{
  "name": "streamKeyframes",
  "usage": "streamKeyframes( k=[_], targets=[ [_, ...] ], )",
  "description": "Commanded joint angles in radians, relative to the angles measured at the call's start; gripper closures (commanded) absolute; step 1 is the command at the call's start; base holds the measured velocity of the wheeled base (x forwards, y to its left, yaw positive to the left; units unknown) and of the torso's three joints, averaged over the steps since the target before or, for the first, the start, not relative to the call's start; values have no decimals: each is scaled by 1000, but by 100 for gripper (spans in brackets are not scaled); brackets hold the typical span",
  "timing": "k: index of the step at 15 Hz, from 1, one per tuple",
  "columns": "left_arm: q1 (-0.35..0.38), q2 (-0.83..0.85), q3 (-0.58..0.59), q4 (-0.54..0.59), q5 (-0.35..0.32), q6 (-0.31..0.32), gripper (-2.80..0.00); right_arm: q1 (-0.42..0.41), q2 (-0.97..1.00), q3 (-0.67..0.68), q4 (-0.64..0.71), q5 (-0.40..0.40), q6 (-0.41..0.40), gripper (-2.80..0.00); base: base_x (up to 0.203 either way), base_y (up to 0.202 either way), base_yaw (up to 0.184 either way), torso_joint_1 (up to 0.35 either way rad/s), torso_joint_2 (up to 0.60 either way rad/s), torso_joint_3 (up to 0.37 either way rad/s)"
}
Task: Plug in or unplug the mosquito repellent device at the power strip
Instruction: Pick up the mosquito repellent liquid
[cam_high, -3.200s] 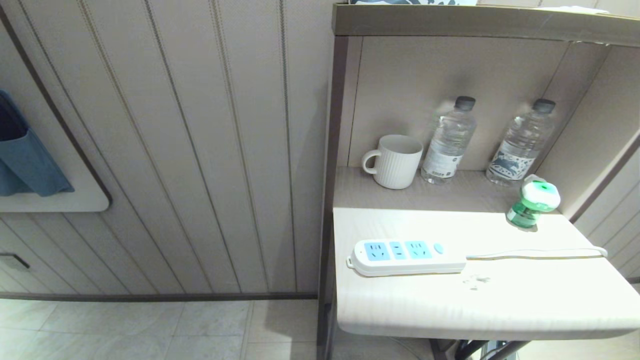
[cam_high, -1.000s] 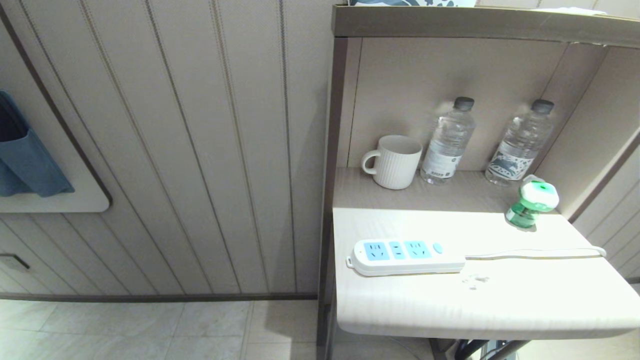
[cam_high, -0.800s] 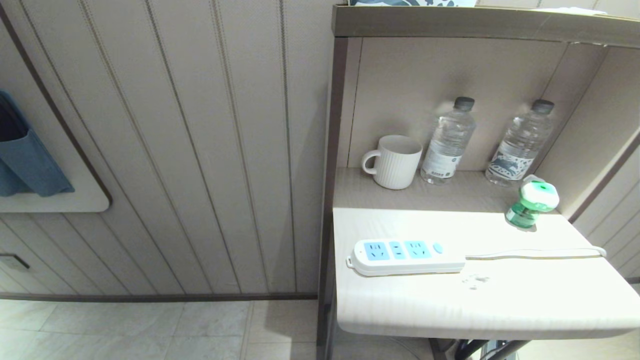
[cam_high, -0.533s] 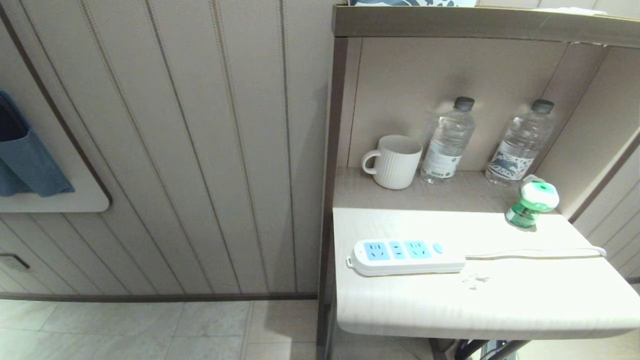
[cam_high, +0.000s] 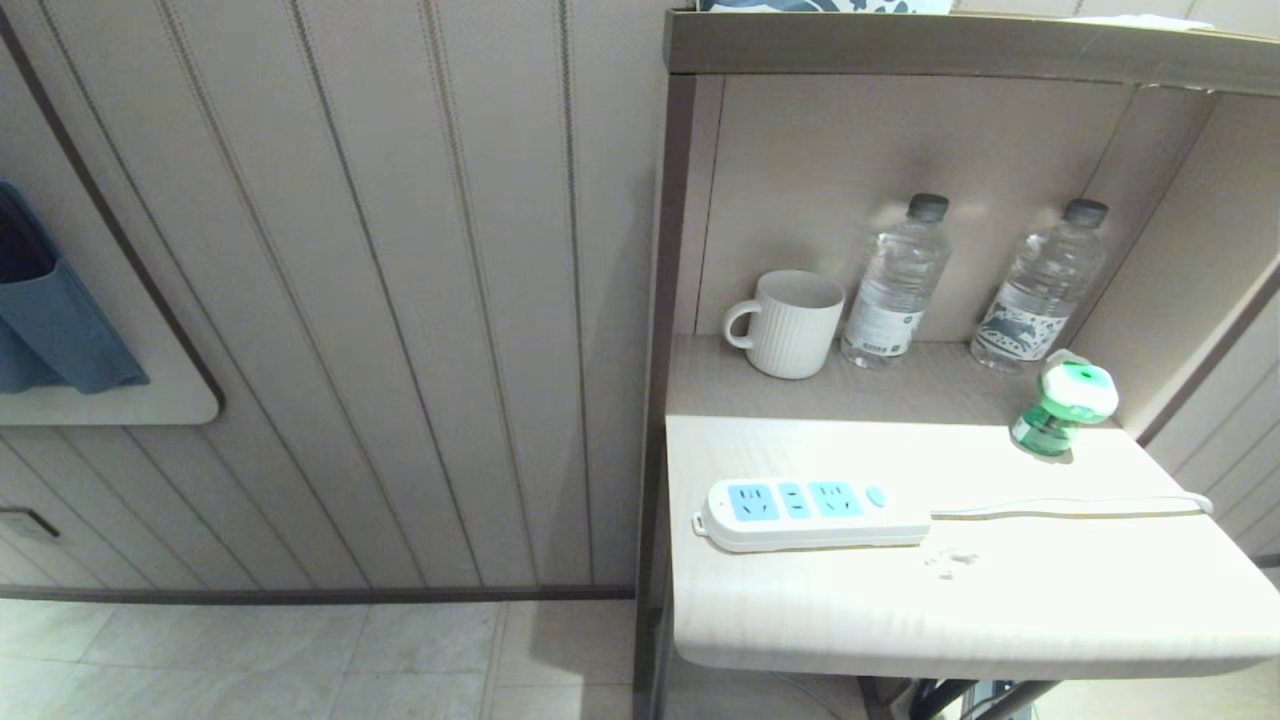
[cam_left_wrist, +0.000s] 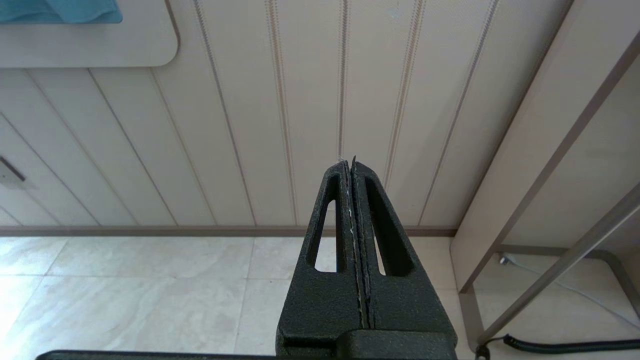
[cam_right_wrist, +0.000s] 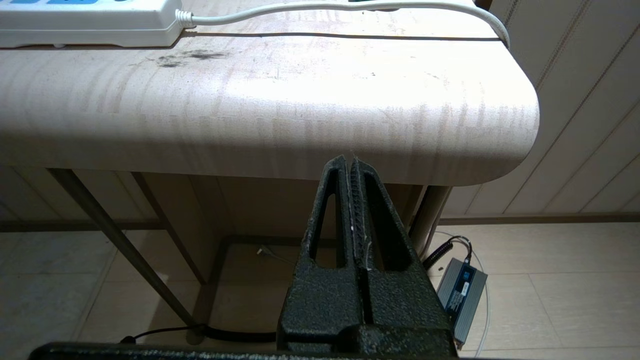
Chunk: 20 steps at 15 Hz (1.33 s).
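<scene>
The right gripper (cam_right_wrist: 350, 162) has its fingers pressed together, empty, below the desk (cam_right_wrist: 280, 125) edge. The left gripper (cam_left_wrist: 349, 164) is likewise closed. On the desk lies the power strip (cam_high: 815, 513); the mosquito repellent device (cam_high: 1062, 407) stands unplugged, well apart.

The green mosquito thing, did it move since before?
No. The mosquito repellent device stands at the same spot beside the right water bottle.
</scene>
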Motion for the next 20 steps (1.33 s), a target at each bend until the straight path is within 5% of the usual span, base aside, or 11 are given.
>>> streamKeyframes(
  k=[1, 20],
  targets=[
    [0, 2, 0, 0, 0, 0, 0, 0, 3, 0, 0, 0, -2, 0, 0, 0, 0, 0, 0, 0],
    [0, 2, 0, 0, 0, 0, 0, 0, 1, 0, 0, 0, -2, 0, 0, 0, 0, 0, 0, 0]
  ],
)
